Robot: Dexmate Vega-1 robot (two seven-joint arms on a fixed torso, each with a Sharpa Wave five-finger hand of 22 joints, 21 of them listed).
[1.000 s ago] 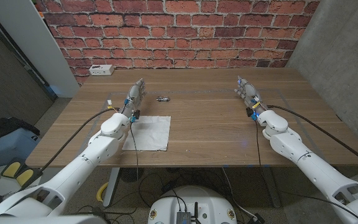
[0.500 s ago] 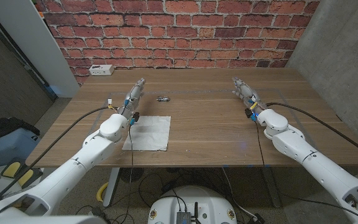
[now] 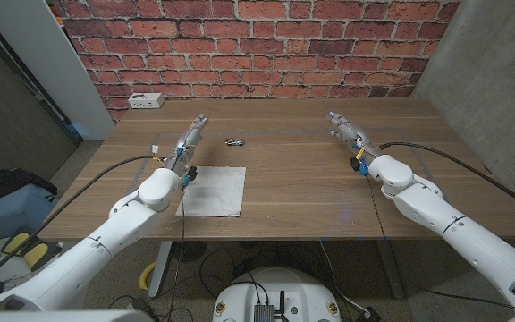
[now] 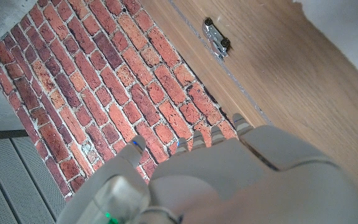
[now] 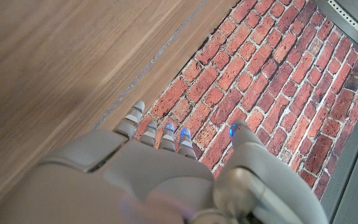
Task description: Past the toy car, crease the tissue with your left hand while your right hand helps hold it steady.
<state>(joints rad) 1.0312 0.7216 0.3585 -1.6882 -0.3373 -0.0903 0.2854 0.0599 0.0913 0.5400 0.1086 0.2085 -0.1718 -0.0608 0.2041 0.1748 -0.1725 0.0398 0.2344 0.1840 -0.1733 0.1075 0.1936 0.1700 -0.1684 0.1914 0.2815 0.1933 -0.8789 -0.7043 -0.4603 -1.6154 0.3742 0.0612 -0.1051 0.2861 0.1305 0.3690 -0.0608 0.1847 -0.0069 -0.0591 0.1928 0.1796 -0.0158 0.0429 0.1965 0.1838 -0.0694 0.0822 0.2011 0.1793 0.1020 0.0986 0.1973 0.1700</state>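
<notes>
While unheld, tissue (image 3: 213, 190): lying flat near table's (image 3: 302, 192) front edge.
Toy car (image 3: 234, 141): beyond tissue, apart.
Left hand (image 3: 189, 137): fingers extended, holding nothing, beside car.
Right hand (image 3: 348, 130): fingers straight, empty, well apart.

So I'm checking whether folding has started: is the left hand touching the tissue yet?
Apart. In the head view the left hand is beyond the tissue's far edge, with bare table between them.

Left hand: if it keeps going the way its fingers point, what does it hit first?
Probably nothing on the table: the left hand points toward the far edge and brick wall. The toy car sits off to its right.
</notes>
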